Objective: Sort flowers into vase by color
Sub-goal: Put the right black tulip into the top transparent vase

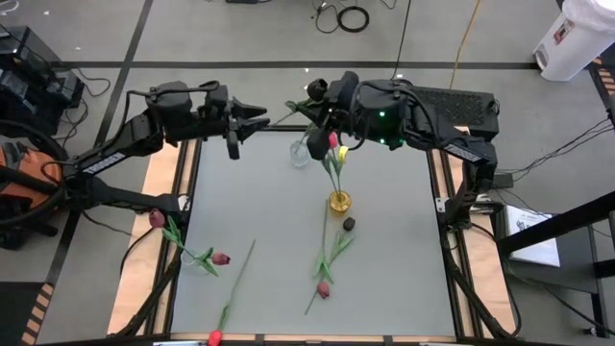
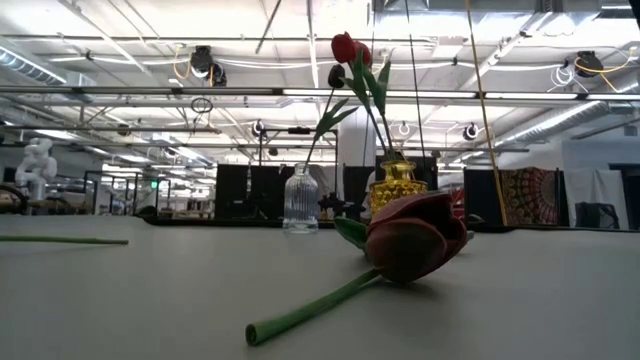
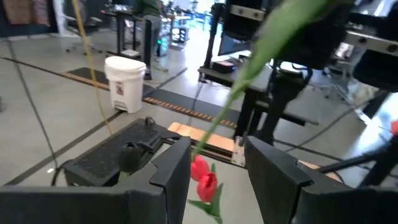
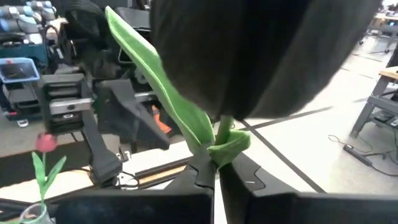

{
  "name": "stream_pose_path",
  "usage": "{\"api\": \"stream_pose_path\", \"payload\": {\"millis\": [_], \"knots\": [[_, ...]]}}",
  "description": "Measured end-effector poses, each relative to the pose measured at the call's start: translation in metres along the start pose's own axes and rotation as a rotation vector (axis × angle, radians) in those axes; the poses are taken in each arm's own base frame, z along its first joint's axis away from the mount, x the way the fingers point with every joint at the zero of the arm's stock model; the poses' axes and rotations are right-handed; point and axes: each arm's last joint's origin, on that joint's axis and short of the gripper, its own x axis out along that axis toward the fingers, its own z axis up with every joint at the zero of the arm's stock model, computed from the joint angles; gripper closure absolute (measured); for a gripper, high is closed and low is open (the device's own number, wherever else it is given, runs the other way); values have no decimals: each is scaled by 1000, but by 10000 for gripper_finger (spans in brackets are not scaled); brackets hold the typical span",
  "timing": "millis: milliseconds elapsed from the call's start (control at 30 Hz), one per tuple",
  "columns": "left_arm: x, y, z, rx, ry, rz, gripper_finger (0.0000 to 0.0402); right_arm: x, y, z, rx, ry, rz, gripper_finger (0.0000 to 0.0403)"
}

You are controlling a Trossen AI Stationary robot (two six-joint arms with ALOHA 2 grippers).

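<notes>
My right gripper (image 1: 322,104) hovers over the table's far part and is shut on a dark-headed tulip (image 4: 261,56). The tulip's green stem (image 1: 296,106) reaches toward my left gripper (image 1: 261,117). That gripper is open, and the stem's free end (image 3: 208,134) shows between its fingers (image 3: 217,163). Below stand a clear glass vase (image 1: 300,152) (image 2: 300,200) with one dark-headed tulip (image 2: 337,75), and a yellow vase (image 1: 339,201) (image 2: 392,185) with red tulips (image 1: 333,140) (image 2: 345,47). My right gripper pinches the tulip's stem just under the dark head (image 4: 222,127), with a green leaf (image 4: 227,146) caught between the two fingers. The flower is lifted clear of the table. My left gripper: whether its open fingers touch the stem's free end, I cannot tell.
Loose tulips lie on the near half of the table: a maroon one (image 1: 324,286) (image 2: 410,238), and a red head (image 1: 213,336) at the near edge. Two more stand in another clear glass vase near the left edge. A black head (image 1: 349,223) lies beside the yellow vase.
</notes>
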Motion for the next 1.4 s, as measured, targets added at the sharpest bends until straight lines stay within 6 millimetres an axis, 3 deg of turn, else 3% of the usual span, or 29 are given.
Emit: {"api": "stream_pose_path", "payload": {"millis": [367,800,1400], "knots": [[27,4,-11,78,65,-40,245,4,-2,-2,8,9,11,403],[27,2,-2,102,-32,-62,245,4,-2,-5,29,46,9,403],[39,-16,-9,105,-3,-140,245,3,3,-7,97,76,118,403]]}}
